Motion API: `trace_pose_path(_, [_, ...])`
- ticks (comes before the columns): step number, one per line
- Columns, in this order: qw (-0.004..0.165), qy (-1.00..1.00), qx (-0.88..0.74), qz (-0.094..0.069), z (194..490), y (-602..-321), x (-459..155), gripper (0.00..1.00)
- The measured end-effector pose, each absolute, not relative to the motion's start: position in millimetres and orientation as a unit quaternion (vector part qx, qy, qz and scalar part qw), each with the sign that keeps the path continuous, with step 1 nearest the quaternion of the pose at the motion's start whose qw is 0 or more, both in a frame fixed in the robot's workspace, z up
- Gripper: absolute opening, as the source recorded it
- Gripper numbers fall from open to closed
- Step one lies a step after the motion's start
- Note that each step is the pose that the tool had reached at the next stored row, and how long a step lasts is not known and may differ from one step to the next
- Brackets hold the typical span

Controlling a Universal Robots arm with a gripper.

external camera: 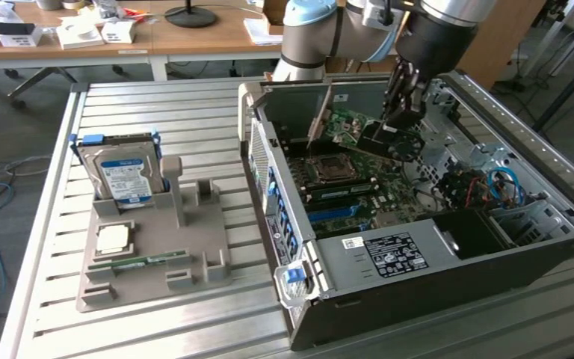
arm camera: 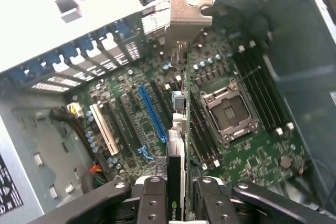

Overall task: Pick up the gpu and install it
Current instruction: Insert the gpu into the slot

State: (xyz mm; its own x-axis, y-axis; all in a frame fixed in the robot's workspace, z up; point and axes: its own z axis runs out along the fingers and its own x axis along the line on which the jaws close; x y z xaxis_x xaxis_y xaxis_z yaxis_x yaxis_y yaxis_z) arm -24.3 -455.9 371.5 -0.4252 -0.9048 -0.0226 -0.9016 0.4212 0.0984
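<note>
My gripper (external camera: 399,129) is inside the open computer case (external camera: 297,224), shut on the gpu (external camera: 355,132). The card hangs tilted above the motherboard (external camera: 352,191), with its silvery bracket (external camera: 317,123) toward the case's rear wall. In the wrist view the gpu (arm camera: 178,129) shows edge-on between my two fingers (arm camera: 152,200), and its bracket (arm camera: 186,17) is at the far end near the rear slot openings. The card's lower edge hovers between the blue expansion slot (arm camera: 152,114) and the empty processor socket (arm camera: 228,111). I cannot tell whether it touches the board.
On the slatted metal table (external camera: 167,329), a grey holder tray (external camera: 158,277) at the exterior view's left carries a hard drive (external camera: 122,176), a square chip (external camera: 114,238) and a green memory stick (external camera: 137,262). Cables (external camera: 492,187) and the power supply (external camera: 392,254) crowd the case's other end.
</note>
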Motion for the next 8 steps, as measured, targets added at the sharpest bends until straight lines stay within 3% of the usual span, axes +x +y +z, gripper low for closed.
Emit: trace_pose_path(8, [0.020,-0.802,0.595,-0.046,370.2,-455.9,-24.4,0.26])
